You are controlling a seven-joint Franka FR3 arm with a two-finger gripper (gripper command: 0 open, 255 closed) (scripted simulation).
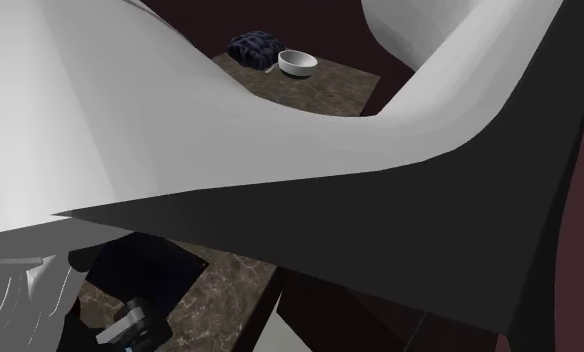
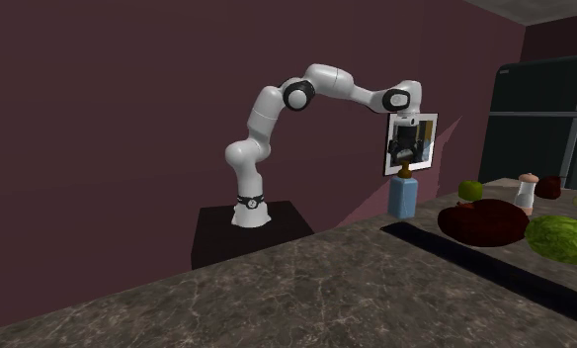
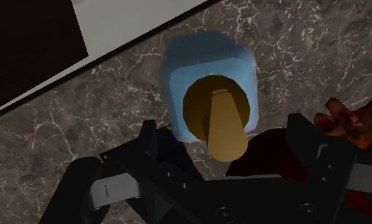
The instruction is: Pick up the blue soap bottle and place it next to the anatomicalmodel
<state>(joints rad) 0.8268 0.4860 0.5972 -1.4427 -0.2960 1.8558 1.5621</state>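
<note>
Bench (image 2: 277,287): brown marbled top. It runs across the second exterior view and lies under everything in the wrist view.
Black fridge (image 2: 538,119) stands at the second exterior view's far right.
White arm (image 2: 277,104) rises from the black stand (image 2: 247,237) and arches over toward that view's right. In the shoulder view the arm (image 1: 180,120) sits close to the camera and blocks most of the bench.
Dark red anatomical model (image 2: 482,221) lies on the bench near the bottle, on its right in the second exterior view. The wrist view catches its reddish edge (image 3: 353,121) just beyond one finger.
Green lettuce (image 2: 565,240) sits in front of the model, toward the camera.
White-bordered framed picture (image 2: 430,138) is behind the hand; the image inside is too dark to make out. The wrist view doesn't show it.
Blue soap bottle (image 2: 403,198) stands upright on the bench with a gold pump (image 3: 226,121), blue body (image 3: 178,70) directly below the hand.
Pincer (image 2: 405,163) hangs right over the pump. In the wrist view its fingers (image 3: 148,143) are spread wide on either side of the nozzle, gap on both sides, nothing gripped.
Shoulder view adds a white bowl (image 1: 298,63) and a dark blue lump (image 1: 255,47), touching or nearly so, at the far end.
Green apple (image 2: 469,189) and a white shaker (image 2: 526,193) sit behind the model.
</note>
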